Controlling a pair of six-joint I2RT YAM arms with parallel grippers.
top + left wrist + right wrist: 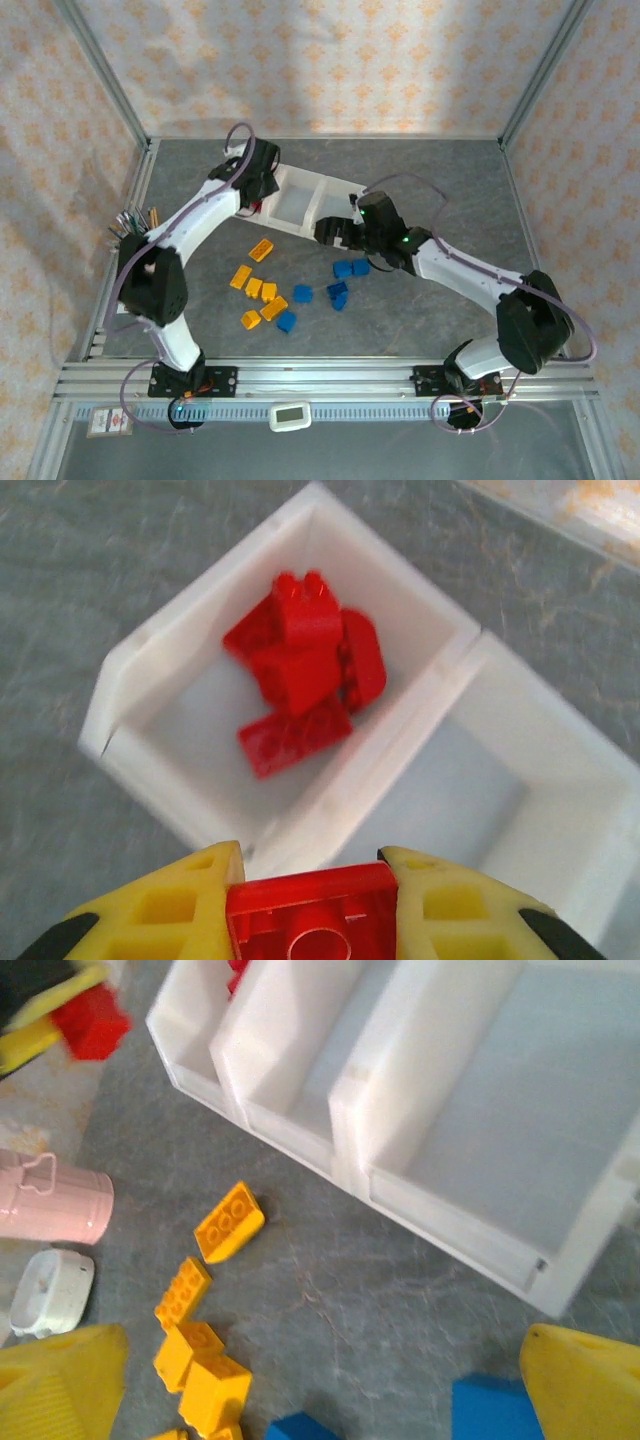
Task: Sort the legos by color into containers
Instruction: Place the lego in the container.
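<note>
My left gripper (312, 878) is shut on a red lego (312, 915) and hangs above the near wall of the containers (440, 695), a white three-compartment tray. Several red legos (305, 670) lie in its left compartment; the one beside it is bare. From above, the left gripper (258, 190) is at the tray's (300, 205) left end. My right gripper (335, 232) stands open over the table just in front of the tray (440, 1215), nothing between its fingers (60, 1380). Yellow legos (228, 1222) and blue legos (490, 1410) lie loose below it.
On the table the yellow bricks (258, 290) cluster left of centre and the blue ones (340, 290) to their right. A pink cup (50, 1205) lies at the far left beside a small white object (45, 1290). Metal frame rails border the table.
</note>
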